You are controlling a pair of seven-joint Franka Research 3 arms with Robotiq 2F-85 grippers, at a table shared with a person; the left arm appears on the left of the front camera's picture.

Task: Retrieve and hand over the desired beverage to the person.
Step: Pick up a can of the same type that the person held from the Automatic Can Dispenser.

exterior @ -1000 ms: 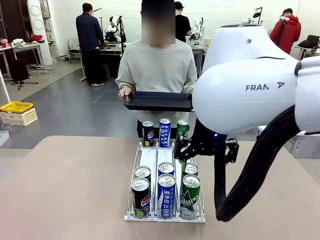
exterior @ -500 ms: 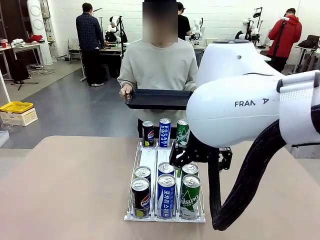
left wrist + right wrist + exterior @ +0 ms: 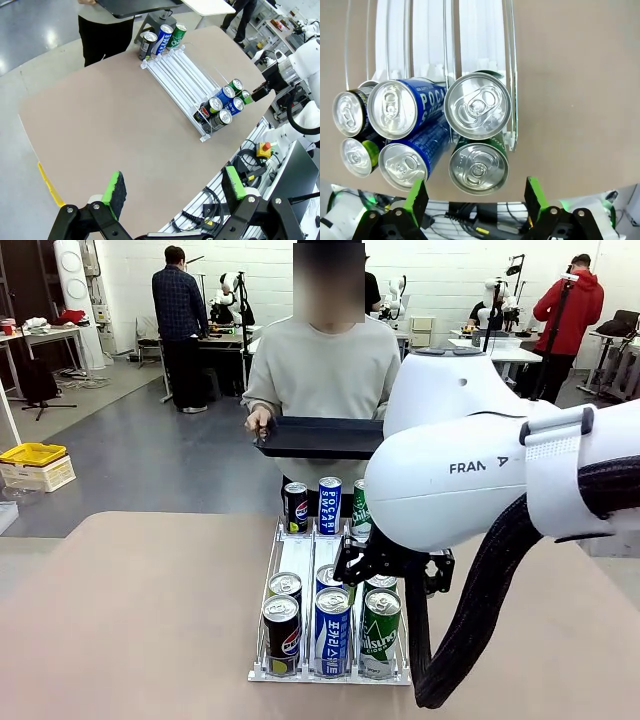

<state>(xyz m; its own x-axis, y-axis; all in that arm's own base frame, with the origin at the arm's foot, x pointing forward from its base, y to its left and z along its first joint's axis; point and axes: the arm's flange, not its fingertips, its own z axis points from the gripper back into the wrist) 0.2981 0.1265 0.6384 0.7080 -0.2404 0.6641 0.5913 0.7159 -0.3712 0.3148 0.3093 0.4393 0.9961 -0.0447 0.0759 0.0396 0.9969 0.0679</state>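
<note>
Nine beverage cans stand upright in a clear three-lane rack on your counter. Three are at the far end and six sit in two rows at the near end. From the robot's side, the black cans are in the left lane, blue in the middle, green on the right.

Item, right arm: it reaches across the middle of the front view, with the wrist bent down over the near end of the rack.

Item, right pincer: it points straight down above the two near green cans. Its green pads are spread wide to either side of that lane, and it has hold of nothing.

Item, left pincer: it is held high, off to one side of the counter and well apart from the rack. Its pads are fully apart and empty.

Item, person: you will find them standing at the far side behind the rack. They hold a dark tray level at waist height, with one hand on its edge.
</note>
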